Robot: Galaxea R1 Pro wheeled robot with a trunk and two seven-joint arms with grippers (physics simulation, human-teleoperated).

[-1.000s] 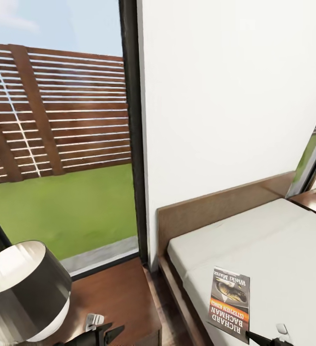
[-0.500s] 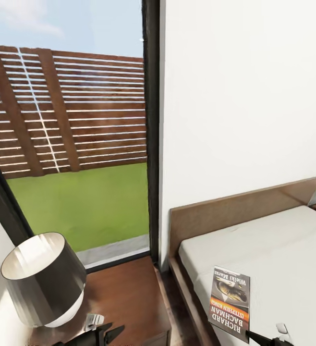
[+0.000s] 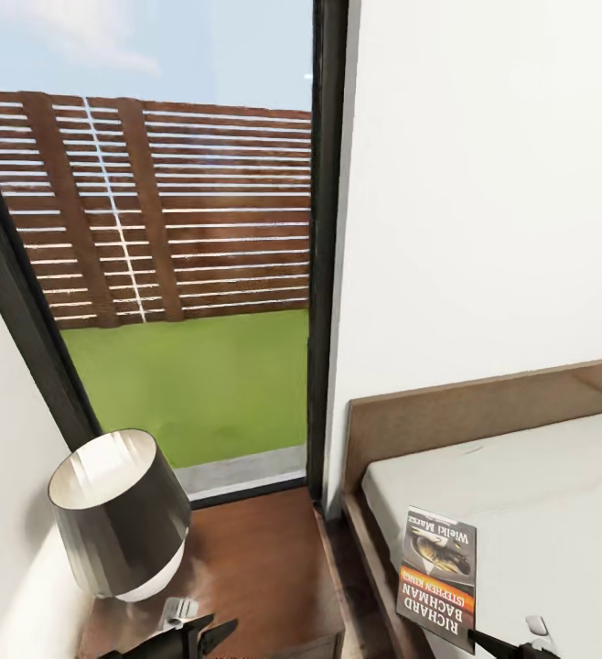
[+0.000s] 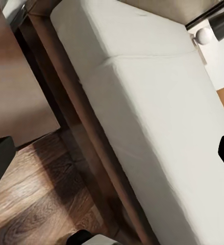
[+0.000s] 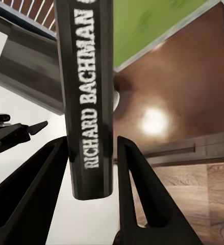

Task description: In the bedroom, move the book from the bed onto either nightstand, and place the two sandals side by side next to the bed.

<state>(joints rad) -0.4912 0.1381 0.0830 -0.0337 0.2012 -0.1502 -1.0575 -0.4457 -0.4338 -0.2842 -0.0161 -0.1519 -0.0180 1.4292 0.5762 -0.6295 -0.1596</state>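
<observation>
Nightstand (image 3: 255, 567): dark-brown glossy top, carries lamp (image 3: 123, 513) with dark shade, standing toward window-side corner, beyond left jaws. Bed (image 3: 539, 513): brown frame and headboard, pale-grey mattress bare where visible, beyond right jaws. Wood-plank floor (image 4: 30, 204) runs in narrow gap between nightstand and bed, under left jaws.

A tall black-framed window (image 3: 324, 247) is showing green lawn (image 3: 191, 384) and a brown slatted wooden fence (image 3: 155, 220) beside a plain white wall (image 3: 484, 183). A dark metallic lamp shade (image 3: 118, 513) is catching light, and grey-brown wood-plank flooring (image 4: 30, 204) is lying below.
</observation>
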